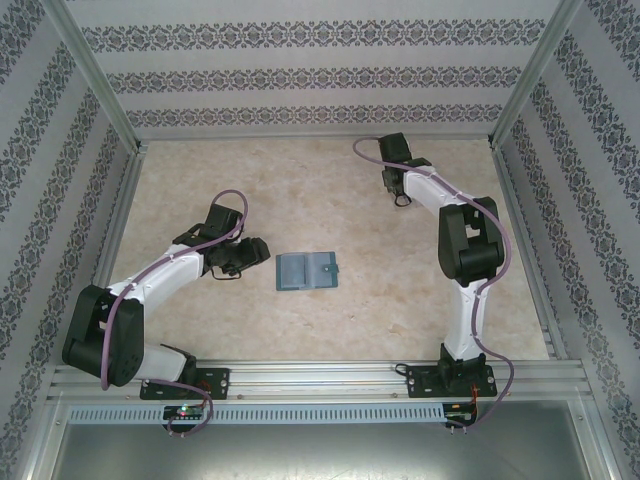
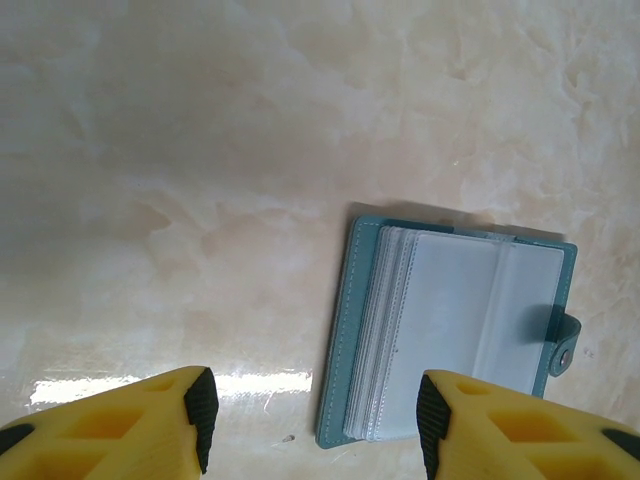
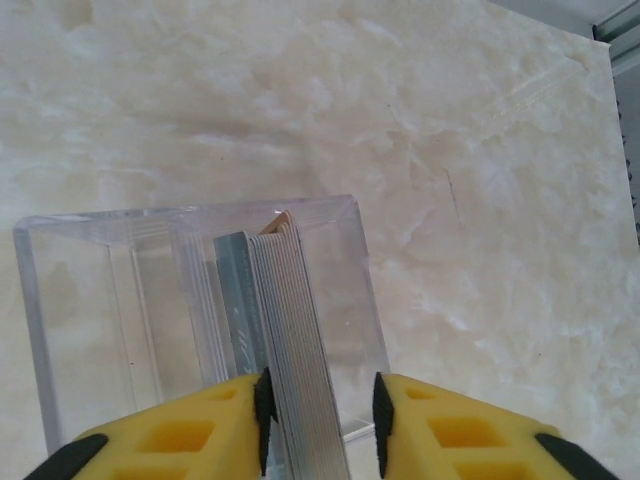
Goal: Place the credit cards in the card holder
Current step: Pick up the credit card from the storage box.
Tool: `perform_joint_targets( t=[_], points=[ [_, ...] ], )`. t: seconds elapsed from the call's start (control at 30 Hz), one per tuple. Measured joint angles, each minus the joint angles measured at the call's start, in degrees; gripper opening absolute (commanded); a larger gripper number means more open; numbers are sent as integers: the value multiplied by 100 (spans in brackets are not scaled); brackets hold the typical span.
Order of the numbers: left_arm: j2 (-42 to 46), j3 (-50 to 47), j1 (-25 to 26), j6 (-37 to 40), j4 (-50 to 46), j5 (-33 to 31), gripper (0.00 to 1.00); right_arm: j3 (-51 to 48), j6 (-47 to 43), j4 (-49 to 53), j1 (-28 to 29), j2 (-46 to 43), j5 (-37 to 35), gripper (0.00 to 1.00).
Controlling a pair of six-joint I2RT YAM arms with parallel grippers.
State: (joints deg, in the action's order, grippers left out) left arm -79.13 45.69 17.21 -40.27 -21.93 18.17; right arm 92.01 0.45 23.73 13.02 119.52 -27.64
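left pincer point(image 2: 317, 408) gapes wide beside open card holder point(image 2: 470, 330); right pincer point(image 3: 320, 400) straddles credit cards point(image 3: 292, 320), seemingly unclamped

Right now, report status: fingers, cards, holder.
Left fingers open, empty, just short of holder. Right fingers open, straddling cards standing in clear box. Holder lies open, pockets up. Box walls flank the stack.

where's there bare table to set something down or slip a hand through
Bare table runs broad between the card holder and the back wall, and narrower between the holder and the near rail. Crowded: the left fingers hang close by the holder's left edge; the right fingers straddle the credit cards in the clear box, far right.
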Motion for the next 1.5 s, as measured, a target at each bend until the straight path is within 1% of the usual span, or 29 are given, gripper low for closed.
perform_joint_targets(
  t=[0.2,0.37,0.43,0.6,0.67,0.93,1.1,1.3,1.5],
  points=[
    [-96,0,0,-2,2,-7,58,-42,-63,-39,0,0,-4,14],
    [-214,0,0,0,2,-7,58,-46,-85,-42,2,0,-9,10],
    [-232,2,0,0,2,-7,58,-46,-85,-42,11,0,-13,6],
    [-319,2,0,2,4,-2,58,-46,-90,-42,46,0,-44,4],
    [-361,2,0,2,2,-2,58,-52,-90,-42,66,-2,-50,0],
    [-444,7,0,33,4,24,58,-114,-85,-35,76,-68,-35,0],
    [-479,7,0,59,4,68,58,-173,-70,-9,61,-184,227,0],
    [-507,7,0,66,11,125,58,-361,-35,7,61,-529,605,0],
    [-590,9,0,63,87,293,58,-483,-17,-9,61,-946,636,0]
  ],
)
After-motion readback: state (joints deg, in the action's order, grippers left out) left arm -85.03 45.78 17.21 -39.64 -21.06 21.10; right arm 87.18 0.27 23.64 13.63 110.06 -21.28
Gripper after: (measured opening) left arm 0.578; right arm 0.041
